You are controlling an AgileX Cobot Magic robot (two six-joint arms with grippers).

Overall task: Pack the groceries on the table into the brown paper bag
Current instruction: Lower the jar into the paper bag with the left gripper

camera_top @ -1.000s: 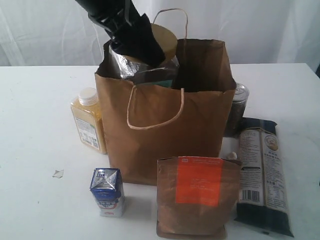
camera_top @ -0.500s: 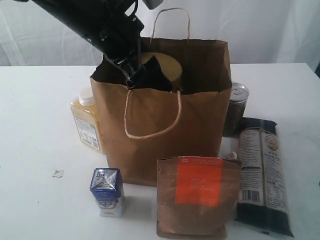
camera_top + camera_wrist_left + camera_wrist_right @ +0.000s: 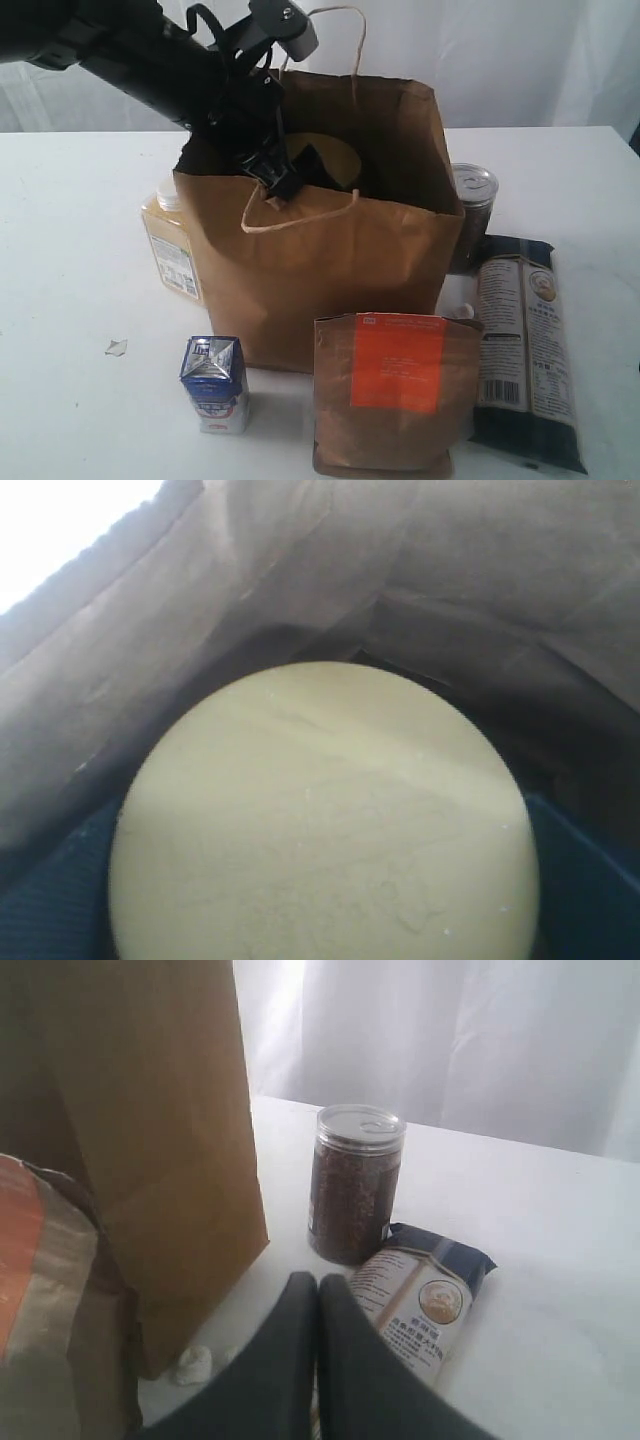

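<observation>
From across the table point(image 3: 70, 420), the brown paper bag point(image 3: 340, 270) stands upright in the middle. The left gripper point(image 3: 300, 170) reaches down into its mouth, where the tan-lidded jar point(image 3: 330, 155) sits. Outside the bag are the yellow-grain bottle point(image 3: 175, 250) against its left side, the blue-white carton point(image 3: 214, 385) in front, the brown pouch point(image 3: 393, 395) with an orange label, the dark tin point(image 3: 472, 215) and the noodle packet point(image 3: 525, 350). All the print is too small to read.

At the left wrist, the jar's lid point(image 3: 325, 820) fills the view, with dark fingers point(image 3: 45, 905) spread wide on either side of it inside the bag point(image 3: 200, 610).

At the right wrist, the right gripper point(image 3: 318, 1285) is pressed closed and empty. It hangs near the packet point(image 3: 420, 1300), whose label shows a bowl, and the silver-topped tin point(image 3: 352, 1185) beside the bag point(image 3: 140, 1140).
</observation>
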